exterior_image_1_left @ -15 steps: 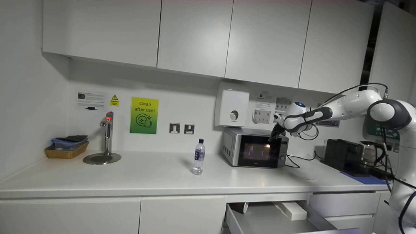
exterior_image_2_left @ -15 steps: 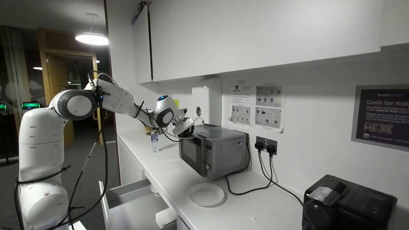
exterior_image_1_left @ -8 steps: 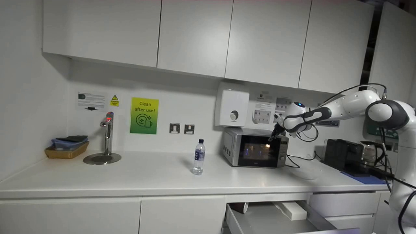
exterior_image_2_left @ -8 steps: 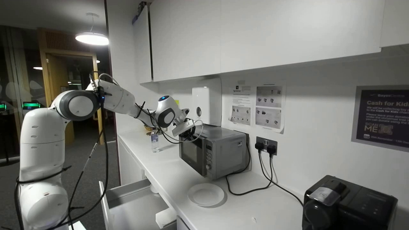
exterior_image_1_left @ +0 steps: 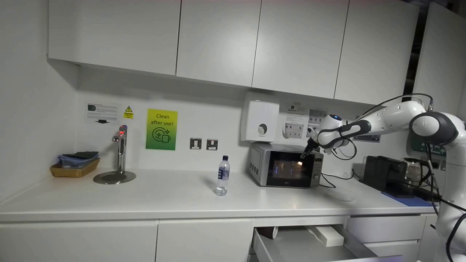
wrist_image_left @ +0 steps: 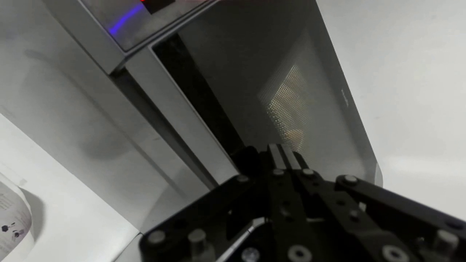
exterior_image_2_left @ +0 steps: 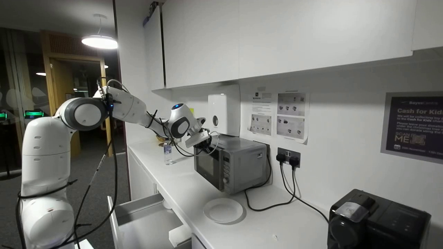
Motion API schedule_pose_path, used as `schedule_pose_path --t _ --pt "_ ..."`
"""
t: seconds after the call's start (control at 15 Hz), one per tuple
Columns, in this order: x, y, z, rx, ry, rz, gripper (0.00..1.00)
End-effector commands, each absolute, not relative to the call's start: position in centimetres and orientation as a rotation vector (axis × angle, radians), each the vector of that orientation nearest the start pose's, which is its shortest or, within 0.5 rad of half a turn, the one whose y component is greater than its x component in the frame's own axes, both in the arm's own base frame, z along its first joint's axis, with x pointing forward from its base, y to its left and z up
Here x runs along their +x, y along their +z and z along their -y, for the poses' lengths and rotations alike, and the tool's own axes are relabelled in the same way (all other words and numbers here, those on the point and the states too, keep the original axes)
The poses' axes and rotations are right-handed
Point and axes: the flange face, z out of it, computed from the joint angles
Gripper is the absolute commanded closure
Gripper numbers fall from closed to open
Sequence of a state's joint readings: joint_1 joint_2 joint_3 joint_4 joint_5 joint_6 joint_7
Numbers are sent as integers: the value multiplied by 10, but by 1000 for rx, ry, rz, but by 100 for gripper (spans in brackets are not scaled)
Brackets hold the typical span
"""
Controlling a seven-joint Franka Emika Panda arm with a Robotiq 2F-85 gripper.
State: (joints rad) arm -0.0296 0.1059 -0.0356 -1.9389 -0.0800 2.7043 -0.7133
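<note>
My black gripper hangs at the top edge of the silver microwave's dark door, close to its control panel. In the wrist view the fingertips of my gripper lie side by side, shut, with nothing seen between them. Below and ahead of them spreads the door glass, and to their left runs a dark seam along the top of the microwave. Whether the fingertips touch the microwave, I cannot tell. The door looks closed in both exterior views. A bright orange spot shows in the glass.
A clear bottle stands upright left of the microwave. On the counter near its control side lies a white plate. Below, a drawer is pulled out, holding a white box. Cables and a coffee machine are beyond.
The arm has shifted very slightly, its elbow moving a touch toward the microwave during the first half second. The gripper stays at the door's top edge, still shut.
</note>
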Motion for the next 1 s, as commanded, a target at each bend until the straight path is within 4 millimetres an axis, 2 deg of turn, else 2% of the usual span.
schedule_pose_path --t 0.0,0.93 --pt "649 511 54 -3097 -1122 1060 100" --pt "662 509 66 -3048 -1223 948 100"
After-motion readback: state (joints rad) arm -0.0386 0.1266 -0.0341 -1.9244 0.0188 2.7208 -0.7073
